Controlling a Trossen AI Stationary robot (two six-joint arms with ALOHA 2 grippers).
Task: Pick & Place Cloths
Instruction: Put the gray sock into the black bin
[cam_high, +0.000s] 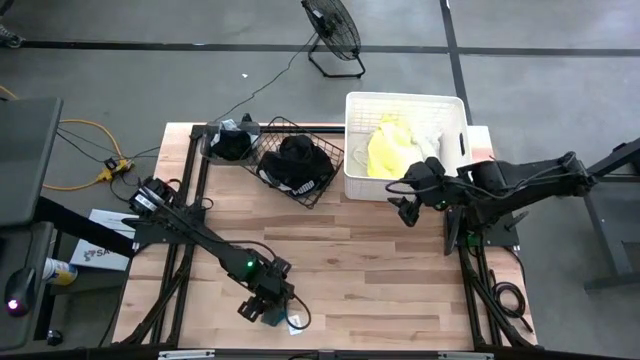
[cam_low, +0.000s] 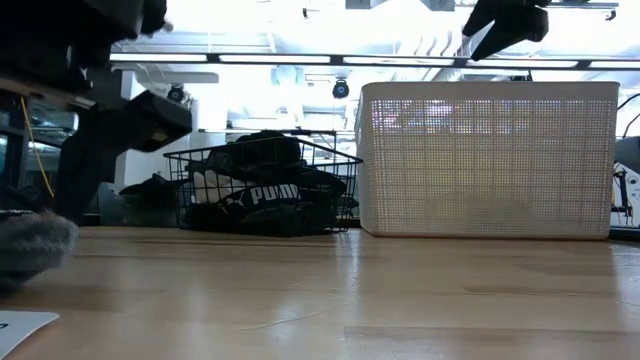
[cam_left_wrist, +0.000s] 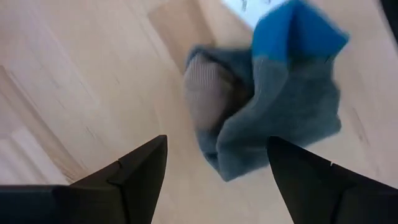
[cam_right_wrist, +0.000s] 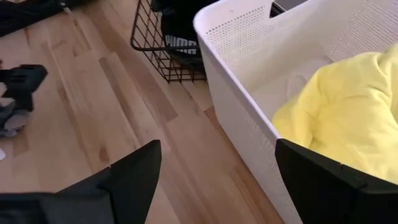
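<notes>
Two dark arms work over a pale wooden surface (cam_high: 380, 260) that stands on a grey concrete floor (cam_high: 200, 60); a black floor fan (cam_high: 335, 35) stands beyond the far edge, and yellow cables (cam_high: 85, 150) lie on the floor to the left. Bright ceiling lights fill the room behind in the low view.

Along the far side of the surface stand a black wire basket (cam_high: 325, 180) holding black cloths (cam_high: 297, 160), one with white lettering, and beside it a white plastic tub (cam_high: 355, 150) holding a neon yellow cloth (cam_high: 390, 150) and something white. Another dark heap (cam_high: 232, 143) lies left of the basket.

The left gripper (cam_high: 270, 308) hangs low near the front edge, jaws apart, directly over a small grey cloth with a blue patch (cam_left_wrist: 273, 106). The cloth lies crumpled on the wood, its blue end turned away from the jaws; its long axis cannot be told from so bunched a shape. No finger touches it in the left wrist view.

The right gripper (cam_high: 405, 205) is held above the surface in front of the middle of the tub's front side, jaws wide apart and holding nothing.

In the high view the grey cloth is mostly hidden beneath the left gripper. The low view shows it only as a blurred grey lump at the left edge, cut off by the frame. A white sheet (cam_low: 20, 330) is partly cut off at the bottom left corner of that view.
</notes>
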